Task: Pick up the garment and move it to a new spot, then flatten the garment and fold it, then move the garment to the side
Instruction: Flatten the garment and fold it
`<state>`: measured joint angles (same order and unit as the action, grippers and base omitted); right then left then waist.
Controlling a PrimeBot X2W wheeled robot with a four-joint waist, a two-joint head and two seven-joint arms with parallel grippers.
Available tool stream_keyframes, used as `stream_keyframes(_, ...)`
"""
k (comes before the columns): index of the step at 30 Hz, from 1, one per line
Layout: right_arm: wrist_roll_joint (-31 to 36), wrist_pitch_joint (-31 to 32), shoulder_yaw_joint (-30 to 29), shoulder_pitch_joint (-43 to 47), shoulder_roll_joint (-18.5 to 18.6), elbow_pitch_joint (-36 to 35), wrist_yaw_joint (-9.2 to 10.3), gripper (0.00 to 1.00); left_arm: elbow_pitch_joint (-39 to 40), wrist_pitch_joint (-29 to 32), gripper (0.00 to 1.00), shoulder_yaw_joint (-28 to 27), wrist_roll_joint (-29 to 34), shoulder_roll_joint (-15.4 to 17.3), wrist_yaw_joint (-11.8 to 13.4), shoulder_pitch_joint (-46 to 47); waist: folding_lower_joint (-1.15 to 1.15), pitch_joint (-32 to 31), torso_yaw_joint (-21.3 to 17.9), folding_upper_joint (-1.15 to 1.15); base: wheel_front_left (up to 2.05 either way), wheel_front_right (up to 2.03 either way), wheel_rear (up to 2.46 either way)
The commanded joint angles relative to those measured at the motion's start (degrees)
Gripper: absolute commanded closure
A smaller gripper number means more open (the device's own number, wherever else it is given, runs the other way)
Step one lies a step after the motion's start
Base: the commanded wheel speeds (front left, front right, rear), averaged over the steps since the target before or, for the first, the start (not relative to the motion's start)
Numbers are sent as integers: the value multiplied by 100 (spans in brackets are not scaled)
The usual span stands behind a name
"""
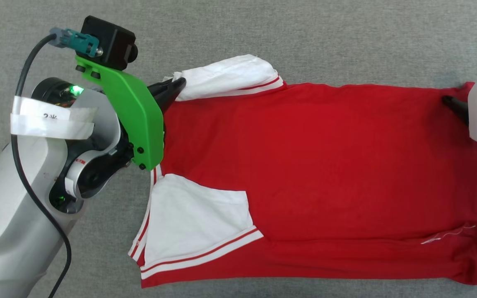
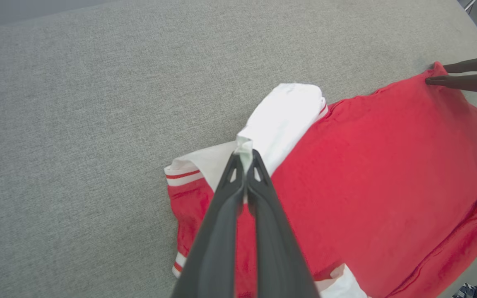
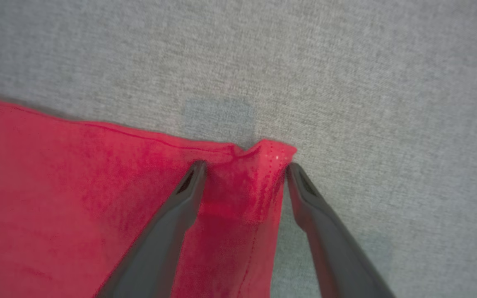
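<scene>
The garment point(image 1: 325, 165) lies spread flat on the grey cloth surface, plain red side up, collar end to the left and hem to the right. Its near white sleeve point(image 1: 197, 223) is folded in over the body. My left gripper point(image 1: 178, 85) is shut on a pinch of white fabric at the far sleeve point(image 1: 230, 76); the left wrist view shows that white cloth squeezed between the tips of this gripper point(image 2: 244, 155). My right gripper point(image 3: 244, 167) stands open at the far hem corner point(image 3: 271, 153), one finger on the red cloth, the other just off its edge.
Grey fabric surface point(image 1: 263, 37) extends beyond the garment on the far side and to the left. The table's edge point(image 2: 476, 29) shows at the upper right of the left wrist view. A loose white thread point(image 1: 449, 234) lies near the hem.
</scene>
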<state>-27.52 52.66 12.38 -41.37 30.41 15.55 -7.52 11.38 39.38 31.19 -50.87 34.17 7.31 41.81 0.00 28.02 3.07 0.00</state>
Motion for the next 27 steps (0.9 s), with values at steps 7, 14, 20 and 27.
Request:
stream_keyframes(7, -277, -280, 660, 148, 217, 286, 3, 97, -98, -124, 100, 35, 81, -65, -2, -130, 0, 16, 94, 0, 0, 0, 0)
stream_keyframes(14, -364, -1243, 512, 68, 194, 549, 3, 100, -372, -447, 100, -80, 26, -101, -49, -288, 0, -160, 60, 0, 0, 0, 0)
stream_keyframes(20, -527, -2225, 264, 215, 79, 754, 3, 100, -664, -758, 100, -164, -62, -155, -82, -553, 0, -541, 27, 0, 0, 0, 0)
stream_keyframes(27, -710, -3068, 171, 747, 92, 851, 3, 100, -877, -1142, 100, -236, -157, -171, -87, -1079, 0, -1072, -2, 0, 0, 0, 0)
